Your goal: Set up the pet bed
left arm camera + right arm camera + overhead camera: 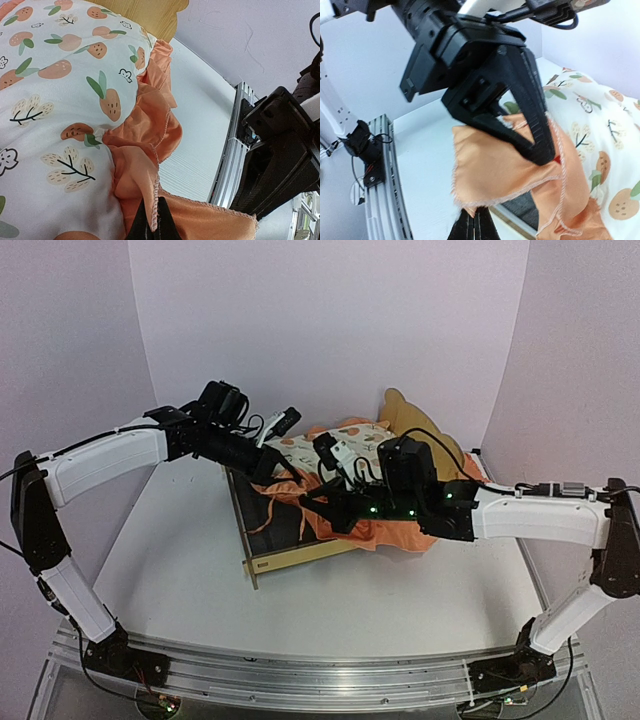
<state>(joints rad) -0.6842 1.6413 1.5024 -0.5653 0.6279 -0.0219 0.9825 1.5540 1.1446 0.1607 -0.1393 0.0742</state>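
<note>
Laying mattress pad (pixel 60 100) into pet bed (pixel 262 502)
I'm pinching its ruffle (pixel 495 170) in both left gripper (pixel 152 227) and right gripper (pixel 475 227), aiming to draw it evenly toward the foot rail (pixel 300 558), avoiding bunching.

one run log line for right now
left claw: shut on pad ruffle | right claw: shut on pad ruffle | pad: bunched on bed, near end uncovered | step: pad not yet flat
</note>
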